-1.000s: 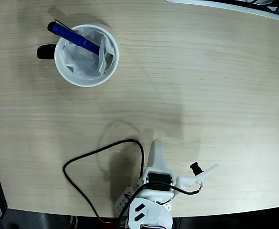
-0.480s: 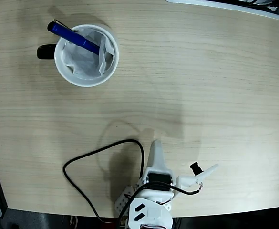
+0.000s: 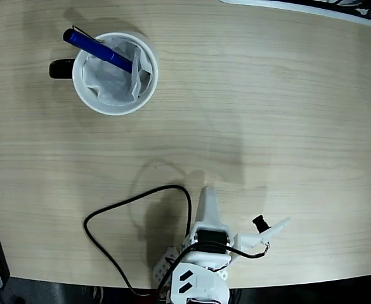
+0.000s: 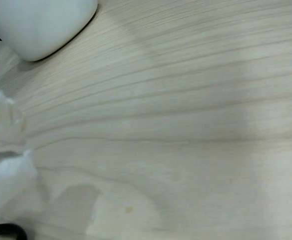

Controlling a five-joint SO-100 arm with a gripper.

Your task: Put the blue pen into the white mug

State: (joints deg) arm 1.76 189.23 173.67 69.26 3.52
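I see blue pen (image 3: 98,49) already in white mug (image 3: 115,73), near table's (image 3: 267,114) top-left corner, pen slanting up-left over rim. My gripper (image 3: 205,209) sits far off by bottom edge, holding nothing. Can't tell if fingers are apart. Job looks done.

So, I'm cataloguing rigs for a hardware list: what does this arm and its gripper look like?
The arm is white moulded plastic with a dark servo block set into it. A thin black cable loops from it over the pale wooden table. The gripper has one long pointed white finger and a shorter white one beside a small black knob.
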